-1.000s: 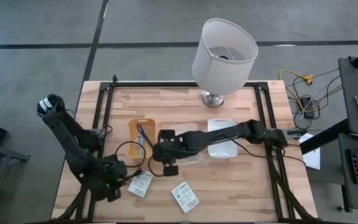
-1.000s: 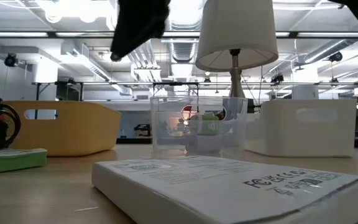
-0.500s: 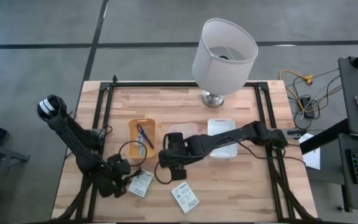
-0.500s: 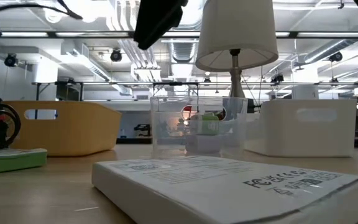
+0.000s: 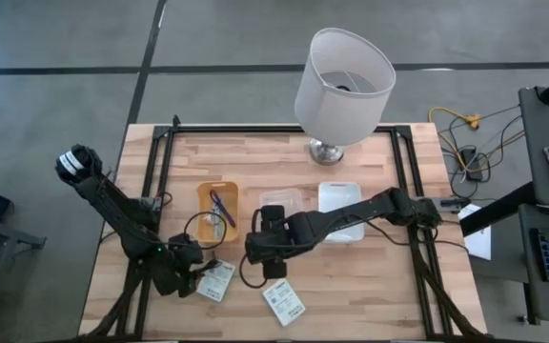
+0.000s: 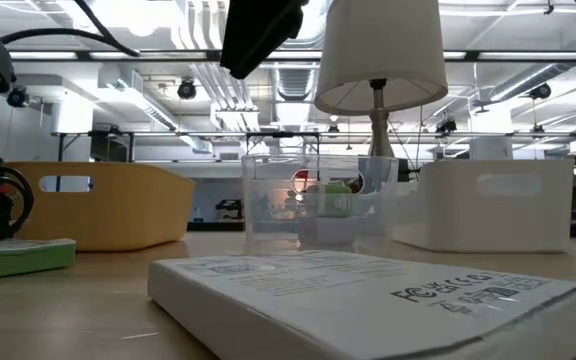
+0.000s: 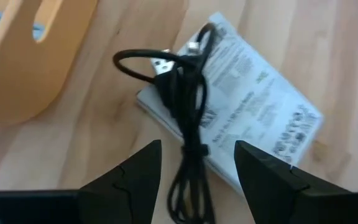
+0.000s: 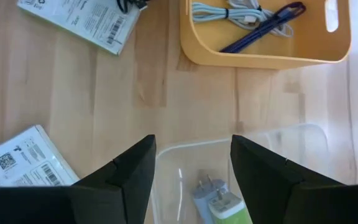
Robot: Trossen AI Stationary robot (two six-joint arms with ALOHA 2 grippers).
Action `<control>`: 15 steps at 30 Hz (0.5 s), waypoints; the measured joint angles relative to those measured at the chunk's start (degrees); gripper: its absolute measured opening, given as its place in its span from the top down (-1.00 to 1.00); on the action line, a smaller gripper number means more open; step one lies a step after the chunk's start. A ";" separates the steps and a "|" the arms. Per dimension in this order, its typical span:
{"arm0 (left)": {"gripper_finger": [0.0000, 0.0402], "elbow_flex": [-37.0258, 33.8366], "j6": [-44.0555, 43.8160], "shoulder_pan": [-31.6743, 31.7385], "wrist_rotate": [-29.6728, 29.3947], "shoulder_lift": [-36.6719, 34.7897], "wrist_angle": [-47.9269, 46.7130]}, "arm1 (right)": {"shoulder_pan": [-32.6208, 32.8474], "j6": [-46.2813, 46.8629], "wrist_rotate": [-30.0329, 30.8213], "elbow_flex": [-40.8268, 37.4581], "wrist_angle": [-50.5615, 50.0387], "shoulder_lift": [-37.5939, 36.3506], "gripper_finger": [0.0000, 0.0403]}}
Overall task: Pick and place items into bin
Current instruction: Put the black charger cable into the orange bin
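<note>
Left tool (image 7: 194, 186) hangs spread wide over the limp black cable (image 7: 188, 118); best pinched at its bunched middle.

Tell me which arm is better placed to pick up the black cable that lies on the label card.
The left one, probably. Its open gripper hangs right over the black cable, which lies across the label card beside the yellow bin. The right gripper is open too, but over the clear bin.
</note>
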 joint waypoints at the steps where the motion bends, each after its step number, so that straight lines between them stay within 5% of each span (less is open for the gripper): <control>1: 0.07 0.00 0.09 0.25 0.01 0.39 0.01 | 0.00 0.00 0.38 -0.02 -0.02 0.00 0.03; 8: 0.13 0.00 2.82 2.03 1.07 3.39 3.75 | -0.15 0.01 0.74 -0.57 0.00 0.02 0.04; 15: 0.54 0.00 2.89 2.08 2.56 4.70 3.70 | -0.15 0.06 0.72 -0.88 0.10 0.02 0.04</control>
